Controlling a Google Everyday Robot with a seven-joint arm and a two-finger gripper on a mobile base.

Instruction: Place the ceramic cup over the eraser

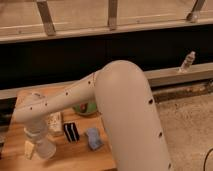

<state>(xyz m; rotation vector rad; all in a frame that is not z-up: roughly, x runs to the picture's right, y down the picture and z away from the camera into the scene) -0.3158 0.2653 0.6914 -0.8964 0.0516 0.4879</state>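
The cream-white ceramic cup [46, 148] stands on the wooden table [70, 159] near its front left corner. My gripper [38, 148] hangs down from the wrist right over the cup, open, with one pale finger [29, 149] on the cup's left side; the other finger is hidden by the cup. The eraser [71, 131], a flat black block with two white stripes, lies on the table a short way right of the cup and slightly farther back. My big white arm reaches in from the right and covers much of the table.
A white labelled tube bottle [55, 123] lies just behind the cup and left of the eraser. A light blue soft object [93, 138] sits right of the eraser. A green thing [85, 108] shows under the arm. A clear bottle [186, 62] stands on the far ledge.
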